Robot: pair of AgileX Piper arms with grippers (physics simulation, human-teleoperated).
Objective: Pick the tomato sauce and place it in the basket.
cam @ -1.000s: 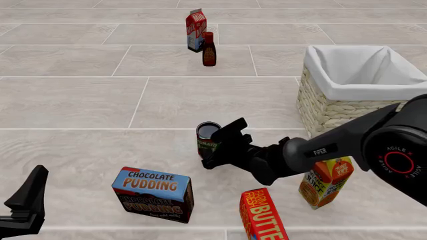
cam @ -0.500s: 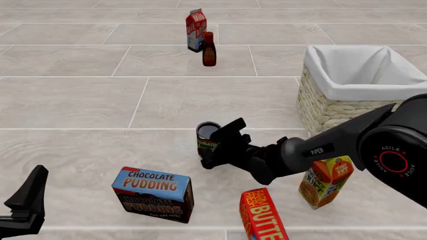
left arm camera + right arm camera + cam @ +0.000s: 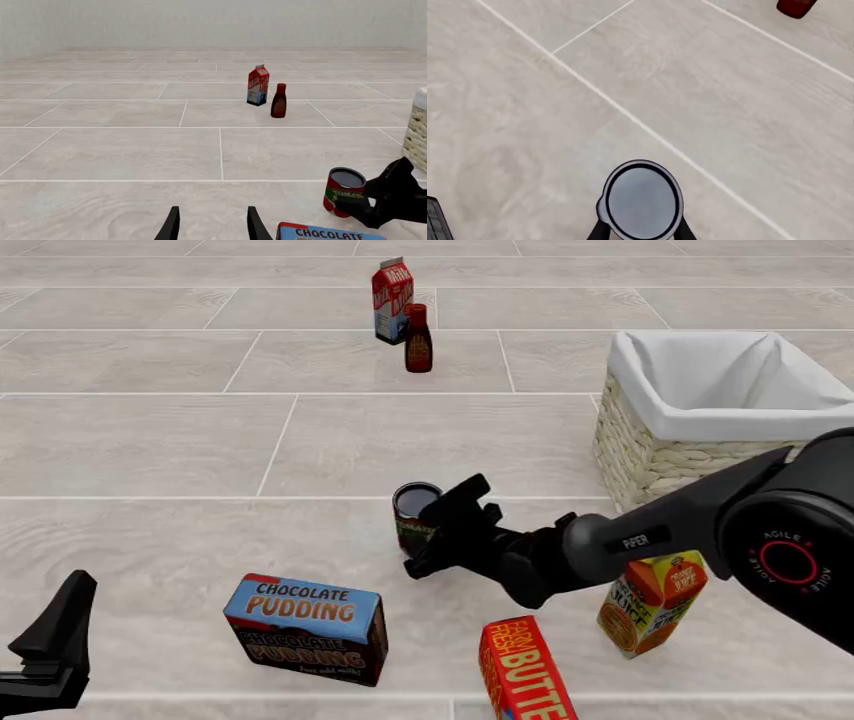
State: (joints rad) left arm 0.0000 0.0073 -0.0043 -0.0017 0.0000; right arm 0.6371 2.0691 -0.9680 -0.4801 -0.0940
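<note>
The tiled table (image 3: 160,440) spreads pale grey under everything, and at its right side stands the basket (image 3: 667,455), woven wicker with a white cloth lining folded over the rim. The right arm (image 3: 694,510) reaches in from the right, passing in front of the basket's near corner, and its right gripper (image 3: 430,530) sits at the tomato sauce (image 3: 415,512), which stands upright on the table near the middle, left of the basket and apart from it; in the right wrist view the two fingers (image 3: 599,231) press close against either side of the can's body, just under its dark shiny top, so the can is pinched between them. Nearer the camera lie a chocolate pudding box (image 3: 307,628), a butter box (image 3: 527,670) and an orange juice carton (image 3: 651,602), this last just below the right arm. Far back stand a milk carton (image 3: 392,300) and, touching or just before it, a dark bottle (image 3: 418,338). The left gripper (image 3: 210,225) hovers low at the near left, its fingers parted narrowly, holding nothing.
</note>
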